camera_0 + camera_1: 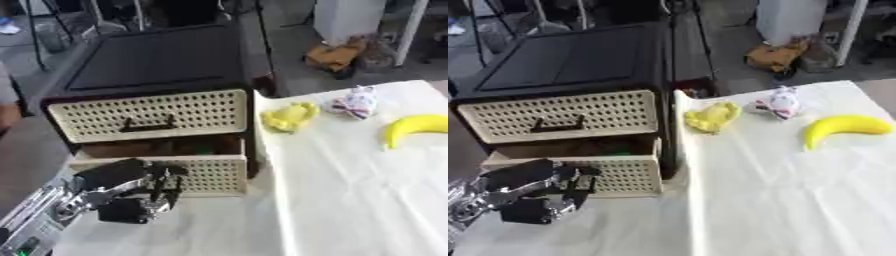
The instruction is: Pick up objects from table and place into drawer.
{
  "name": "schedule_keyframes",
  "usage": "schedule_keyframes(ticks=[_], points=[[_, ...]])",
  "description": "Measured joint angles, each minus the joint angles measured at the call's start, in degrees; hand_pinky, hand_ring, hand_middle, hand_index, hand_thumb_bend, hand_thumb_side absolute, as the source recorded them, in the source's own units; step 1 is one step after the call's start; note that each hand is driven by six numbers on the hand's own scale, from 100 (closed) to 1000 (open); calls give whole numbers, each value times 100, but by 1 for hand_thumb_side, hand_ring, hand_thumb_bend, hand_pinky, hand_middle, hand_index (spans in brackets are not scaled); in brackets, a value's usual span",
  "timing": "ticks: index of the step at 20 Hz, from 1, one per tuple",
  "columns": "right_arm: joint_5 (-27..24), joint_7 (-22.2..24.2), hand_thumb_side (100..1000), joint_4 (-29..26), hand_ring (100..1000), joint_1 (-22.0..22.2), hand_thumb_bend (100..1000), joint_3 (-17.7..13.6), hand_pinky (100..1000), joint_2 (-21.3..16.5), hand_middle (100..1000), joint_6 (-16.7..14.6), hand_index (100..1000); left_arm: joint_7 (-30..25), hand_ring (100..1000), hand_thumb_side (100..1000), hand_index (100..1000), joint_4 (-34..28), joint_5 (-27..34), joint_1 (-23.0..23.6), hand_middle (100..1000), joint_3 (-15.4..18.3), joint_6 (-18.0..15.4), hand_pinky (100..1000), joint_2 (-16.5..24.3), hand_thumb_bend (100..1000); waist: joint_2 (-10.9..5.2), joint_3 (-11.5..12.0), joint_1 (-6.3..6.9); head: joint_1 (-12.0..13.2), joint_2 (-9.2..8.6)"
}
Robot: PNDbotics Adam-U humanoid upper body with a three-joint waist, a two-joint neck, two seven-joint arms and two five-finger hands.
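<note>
At near left, the left robot hand (140,192) with curled fingers holding nothing, touching the pulled-out lower drawer (206,172) front. Right of the cabinet (157,65), on the counter (350,200): yellow toy (289,117), small white toy (354,103), banana (417,127).

Lower drawer open, but its front is crowded

The left robot hand (144,192) sits right against the pulled-out lower drawer (188,172), fingers at its perforated face, so that side is blocked. The upper drawer (149,115) is closed and overhangs part of the opening. On the bench (350,200), a yellow toy (289,117), small pale toy (354,103) and banana (416,127) line the far edge; the near cloth is wide open.
</note>
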Motion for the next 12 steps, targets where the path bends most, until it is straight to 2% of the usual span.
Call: schedule_keyframes(ticks=[12], points=[[0, 4, 946, 0, 771, -14, 168, -1, 585, 21, 533, 29, 792, 342, 100, 1000, 1000, 275, 8, -63, 756, 84, 21, 100, -4, 100, 31, 5, 13, 26, -2]])
